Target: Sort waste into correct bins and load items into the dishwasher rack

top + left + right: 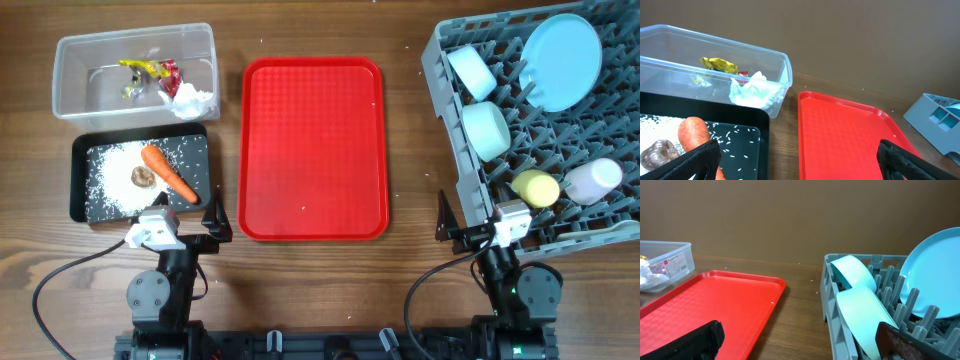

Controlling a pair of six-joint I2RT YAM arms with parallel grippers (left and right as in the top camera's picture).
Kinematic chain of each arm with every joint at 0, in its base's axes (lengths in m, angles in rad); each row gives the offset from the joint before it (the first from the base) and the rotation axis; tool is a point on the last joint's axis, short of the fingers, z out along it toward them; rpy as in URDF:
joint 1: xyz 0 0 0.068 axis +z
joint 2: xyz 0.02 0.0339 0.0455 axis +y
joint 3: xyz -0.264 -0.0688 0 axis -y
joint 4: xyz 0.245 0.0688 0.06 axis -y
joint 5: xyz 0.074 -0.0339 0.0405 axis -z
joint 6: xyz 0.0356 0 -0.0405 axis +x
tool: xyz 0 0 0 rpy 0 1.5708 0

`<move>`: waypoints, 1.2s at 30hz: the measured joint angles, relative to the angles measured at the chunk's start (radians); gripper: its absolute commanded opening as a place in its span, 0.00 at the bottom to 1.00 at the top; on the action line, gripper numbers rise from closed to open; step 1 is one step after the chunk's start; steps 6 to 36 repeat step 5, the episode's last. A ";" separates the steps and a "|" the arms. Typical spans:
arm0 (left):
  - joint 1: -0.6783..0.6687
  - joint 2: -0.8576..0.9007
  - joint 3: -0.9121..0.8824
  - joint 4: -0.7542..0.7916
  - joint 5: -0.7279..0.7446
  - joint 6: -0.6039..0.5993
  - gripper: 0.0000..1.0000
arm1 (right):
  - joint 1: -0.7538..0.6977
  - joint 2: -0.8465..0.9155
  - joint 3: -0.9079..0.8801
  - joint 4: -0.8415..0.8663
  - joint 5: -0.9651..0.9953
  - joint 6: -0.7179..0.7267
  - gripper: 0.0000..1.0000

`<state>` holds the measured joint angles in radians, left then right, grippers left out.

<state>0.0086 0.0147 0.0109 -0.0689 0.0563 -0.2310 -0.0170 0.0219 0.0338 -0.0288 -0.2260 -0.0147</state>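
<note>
The grey dishwasher rack (455, 160) at the right holds a pale blue plate (562, 60), two pale blue bowls (470, 70) (487, 130), a yellow cup (537, 187) and a pink cup (594, 180). The clear tub (80, 50) holds yellow and red wrappers (148, 70) and white tissue (190, 100). The black tray (80, 205) holds the carrot (168, 173), a brown lump (143, 176) and rice (110, 180). My left gripper (190, 222) is open and empty near the black tray's front right corner. My right gripper (470, 232) is open and empty by the rack's front left corner. The white spoon is not visible.
A flat red serving tray (313, 150) lies bare in the middle of the wooden table. It shows in the left wrist view (845, 135) and in the right wrist view (715, 305). The rack's wall (832, 305) stands close to my right fingers.
</note>
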 measured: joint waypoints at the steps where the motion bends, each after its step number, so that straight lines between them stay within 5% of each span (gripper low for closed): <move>1: 0.000 0.000 0.000 0.000 0.000 0.000 1.00 | 0.000 0.000 0.000 0.000 0.000 0.000 1.00; 36: 0.000 0.000 0.000 0.000 0.000 0.000 1.00 | 0.000 0.000 0.000 0.000 0.000 0.000 1.00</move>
